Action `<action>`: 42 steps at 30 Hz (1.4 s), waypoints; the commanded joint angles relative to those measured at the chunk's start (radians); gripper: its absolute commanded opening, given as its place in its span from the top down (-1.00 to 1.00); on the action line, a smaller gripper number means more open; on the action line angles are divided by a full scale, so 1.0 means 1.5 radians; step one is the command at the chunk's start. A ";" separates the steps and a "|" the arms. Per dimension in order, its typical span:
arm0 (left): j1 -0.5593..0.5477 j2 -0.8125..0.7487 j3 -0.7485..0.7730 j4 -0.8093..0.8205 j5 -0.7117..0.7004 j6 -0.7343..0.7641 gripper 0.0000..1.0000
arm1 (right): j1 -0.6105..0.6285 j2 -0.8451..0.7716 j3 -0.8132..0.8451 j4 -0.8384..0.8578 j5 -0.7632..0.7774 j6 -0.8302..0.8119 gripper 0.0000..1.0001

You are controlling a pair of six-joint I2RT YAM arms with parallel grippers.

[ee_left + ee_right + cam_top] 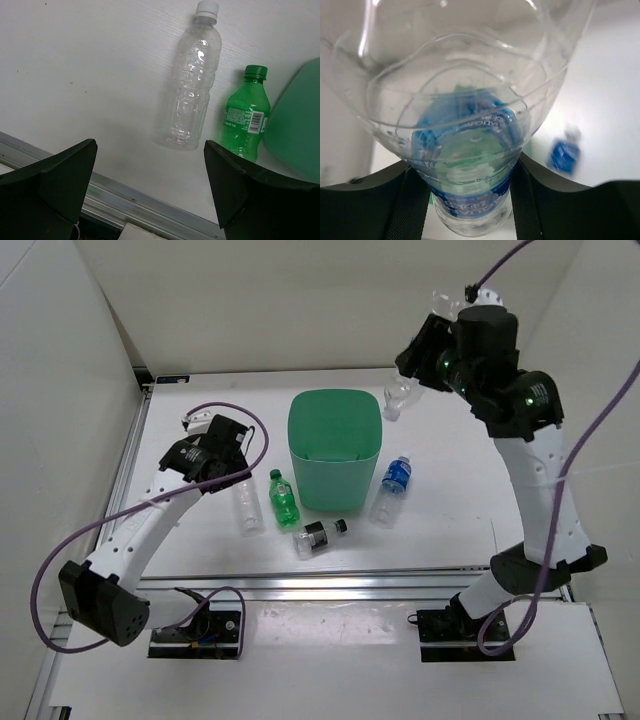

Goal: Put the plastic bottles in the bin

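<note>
The mint-green bin [335,485] stands mid-table. My right gripper [418,368] is raised beside the bin's far right rim, shut on a clear blue-labelled bottle [398,398]. In the right wrist view that bottle [465,150] fills the space between the fingers [412,205]. A second blue-labelled bottle [393,485] lies right of the bin. A green bottle [284,498], a plain clear white-capped bottle [247,505] and a short black-labelled bottle [320,536] lie to the bin's left and front. My left gripper [215,455] is open and empty, above the clear bottle [192,85] and green bottle [246,117].
An aluminium rail [350,585] runs along the table's near edge and shows in the left wrist view [125,197]. White walls close in the left, back and right sides. Purple cables hang from both arms.
</note>
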 commanded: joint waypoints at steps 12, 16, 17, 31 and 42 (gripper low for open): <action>0.003 0.078 -0.008 0.029 -0.011 0.009 -0.98 | 0.158 0.192 0.072 0.085 0.055 -0.196 -1.00; 0.003 0.092 -0.024 0.048 -0.011 0.009 -0.98 | 0.164 0.128 0.083 0.085 0.066 -0.209 -1.00; 0.003 0.100 -0.024 0.057 -0.011 0.009 -0.98 | 0.164 0.101 0.089 0.085 0.077 -0.216 -1.00; 0.039 0.265 0.038 0.173 0.056 0.057 -0.98 | 0.183 -0.024 0.026 -0.044 0.122 -0.196 -1.00; 0.060 0.349 0.035 0.202 0.129 0.058 -0.98 | 0.183 -0.036 0.026 -0.079 0.101 -0.184 -1.00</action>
